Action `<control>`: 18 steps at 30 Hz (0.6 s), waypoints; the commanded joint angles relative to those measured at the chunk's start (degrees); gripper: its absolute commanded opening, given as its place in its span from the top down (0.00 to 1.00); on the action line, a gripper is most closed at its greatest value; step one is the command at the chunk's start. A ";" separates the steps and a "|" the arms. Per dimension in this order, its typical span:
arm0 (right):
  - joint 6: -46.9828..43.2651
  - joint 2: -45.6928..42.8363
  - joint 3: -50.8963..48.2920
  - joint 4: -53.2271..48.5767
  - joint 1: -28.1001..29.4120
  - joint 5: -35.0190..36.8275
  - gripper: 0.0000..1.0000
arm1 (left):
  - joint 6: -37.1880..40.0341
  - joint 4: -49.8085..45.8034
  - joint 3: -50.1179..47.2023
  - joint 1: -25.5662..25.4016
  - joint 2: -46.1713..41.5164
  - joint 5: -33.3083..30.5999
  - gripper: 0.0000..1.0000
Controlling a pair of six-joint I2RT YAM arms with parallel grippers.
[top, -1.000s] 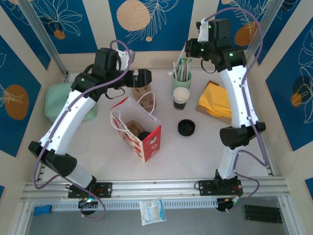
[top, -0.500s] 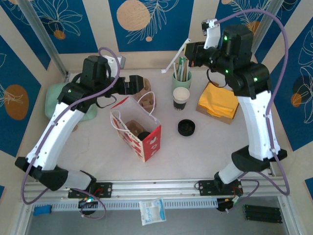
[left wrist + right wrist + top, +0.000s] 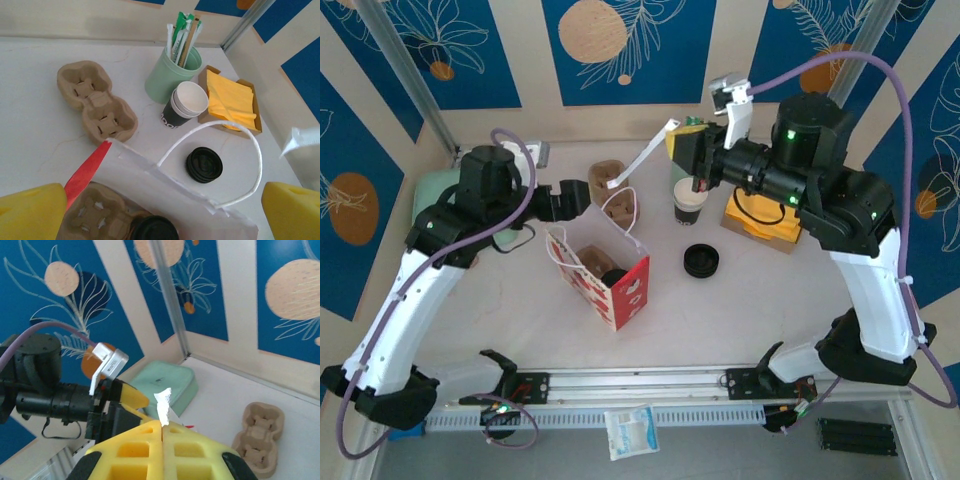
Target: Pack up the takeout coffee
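The takeout coffee (image 3: pixel 690 200) is the black-lidded cup in the bag; a stack of empty white cups with a dark band stands right of the bag; in the left wrist view the stack (image 3: pixel 186 104) sits beside the green cup of sticks (image 3: pixel 172 75). My right gripper (image 3: pixel 682 150) hovers just behind it, shut on a white paper-wrapped stick (image 3: pixel 642 155) that slants toward the bag. In the right wrist view the yellow fingers (image 3: pixel 135 450) pinch that stick (image 3: pixel 163 405). My left gripper (image 3: pixel 576 197) hangs open over the bag's far left edge, its yellow fingertips (image 3: pixel 30 210) wide apart.
The red and white paper bag (image 3: pixel 605 270) holds a cardboard carrier with a black-lidded cup (image 3: pixel 152 229). A loose black lid (image 3: pixel 701 261) lies right of the bag. A spare carrier (image 3: pixel 97 100), a yellow napkin box (image 3: pixel 760 225) and a mint green container (image 3: pixel 428 195) surround the space.
My right arm has risen and swung left and back with the wrapped stick, away from the green cup toward the bag. My left arm has pulled back to the left.
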 commanded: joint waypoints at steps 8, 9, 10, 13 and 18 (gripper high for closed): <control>-1.39 2.86 -1.65 -6.51 10.36 7.84 1.00 | -1.75 -2.57 -4.20 -0.12 -6.67 -2.98 0.00; -1.44 3.24 -1.83 -7.25 11.02 8.27 1.00 | -1.75 -2.75 -4.45 -0.10 -7.07 -3.10 0.01; -1.36 3.75 -1.97 -7.82 11.42 8.25 1.00 | -1.62 -2.84 -4.63 -0.10 -7.39 -3.15 0.01; -1.13 5.42 -2.09 -10.18 12.17 8.29 1.00 | -1.48 -3.27 -5.36 -0.16 -8.35 -3.33 0.01; -1.23 8.56 -1.71 -13.35 12.78 7.75 1.00 | -1.48 -3.42 -6.81 -0.18 -9.63 -2.99 0.01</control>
